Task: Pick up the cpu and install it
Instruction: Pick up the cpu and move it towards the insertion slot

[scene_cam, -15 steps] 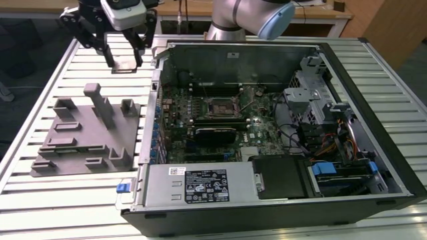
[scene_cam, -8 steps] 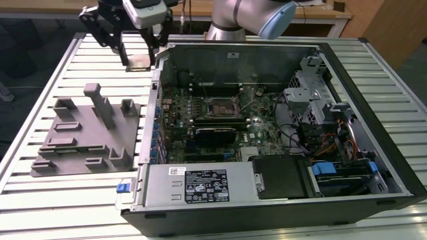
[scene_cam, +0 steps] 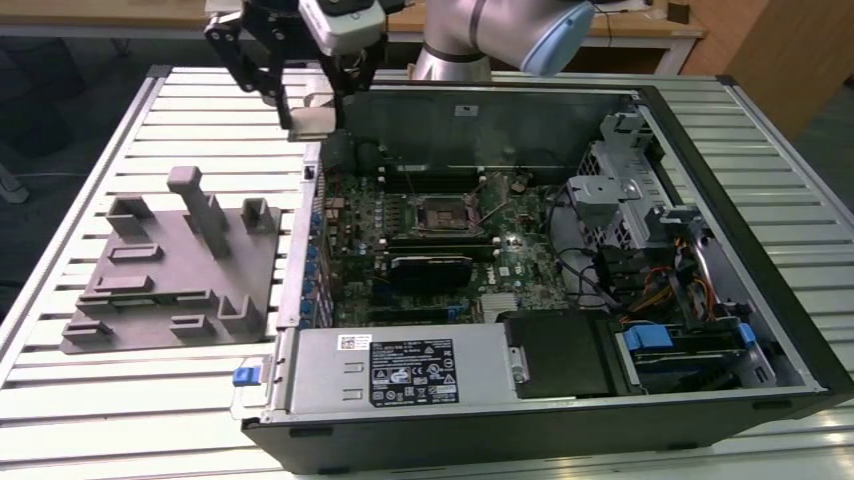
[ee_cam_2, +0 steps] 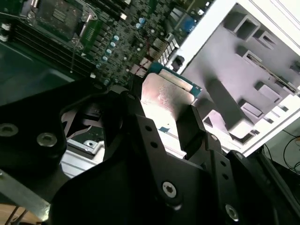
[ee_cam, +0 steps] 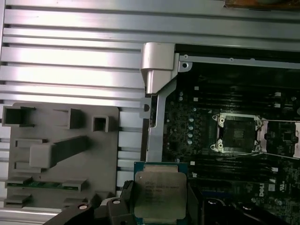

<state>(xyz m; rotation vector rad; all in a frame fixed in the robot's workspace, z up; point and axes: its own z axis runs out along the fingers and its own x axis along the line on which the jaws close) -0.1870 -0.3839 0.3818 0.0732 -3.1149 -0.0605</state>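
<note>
A slatted metal table (scene_cam: 200, 120) carries an open computer case (scene_cam: 467, 122) lying on its side, with a grey fixture (scene_cam: 174, 270) just beside it on the exterior view's left. In that view the arm reaches in from the far edge. Its gripper (scene_cam: 312, 116) hangs above the case's far corner, on the fixture's side, closed on the cpu (scene_cam: 310, 126), a pale square clear of everything below. The socket (scene_cam: 443, 213) sits well apart from it, near the middle of the motherboard (scene_cam: 400, 255). In the second wrist view the gripper (ee_cam_2: 164, 122) fills the foreground. Black fingers (ee_cam_2: 192, 129) press on opposite edges of the cpu (ee_cam_2: 166, 98), whose shiny metal top catches the light (a green rim shows along its far edge). The fixture (ee_cam_2: 234, 93) and the socket (ee_cam_2: 58, 14) lie on either side beyond. In the first wrist view the cpu (ee_cam: 160, 192) shows its metal top in the gripper (ee_cam: 160, 202), hanging over the case wall (ee_cam: 157, 122) between the fixture (ee_cam: 61, 154) and the motherboard. The socket (ee_cam: 236, 133) lies bare, and its cover plate seems to be swung open beside it.
</note>
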